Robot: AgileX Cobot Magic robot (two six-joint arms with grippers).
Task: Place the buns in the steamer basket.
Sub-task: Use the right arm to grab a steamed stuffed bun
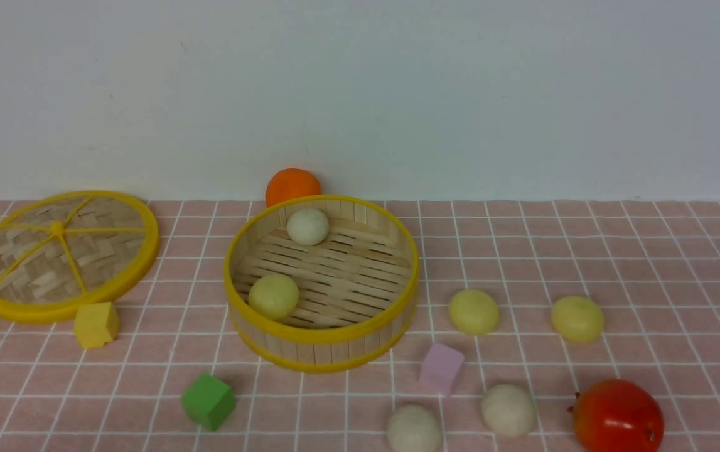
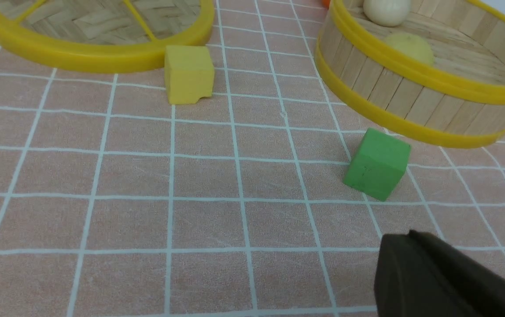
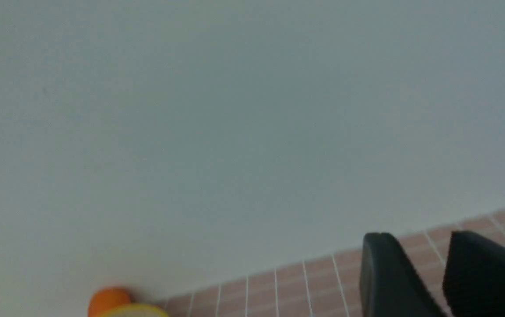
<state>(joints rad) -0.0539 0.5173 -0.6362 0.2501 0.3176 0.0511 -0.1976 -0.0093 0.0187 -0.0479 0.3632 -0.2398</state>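
An off-white bun [image 1: 413, 430] lies nearest, in front of the basket [image 1: 321, 339] and a little to its right. A second off-white bun [image 1: 508, 409] sits farther to the basket's right, and a red fruit [image 1: 617, 415] farther still. On the cloth [image 1: 648, 263] right of the basket rest a yellow bun [image 1: 473, 311], near its wall, and another yellow bun [image 1: 577, 318] well beyond.

Inside the basket, a third off-white bun [image 1: 308, 226] rests against the far wall and a third yellow bun [image 1: 273, 295] by the left wall. An orange [image 1: 292, 186] sits just behind the basket. A pink cube [image 1: 440, 368] is at its front right and a green cube [image 1: 208, 400] at its front left. To its left a yellow cube [image 1: 96, 324] lies just beside the lid [image 1: 61, 254].

The left gripper [image 2: 411, 246] shows only as one dark mass near the green cube; its fingers are shut. The right gripper [image 3: 419, 240] has its fingers apart with nothing between them.
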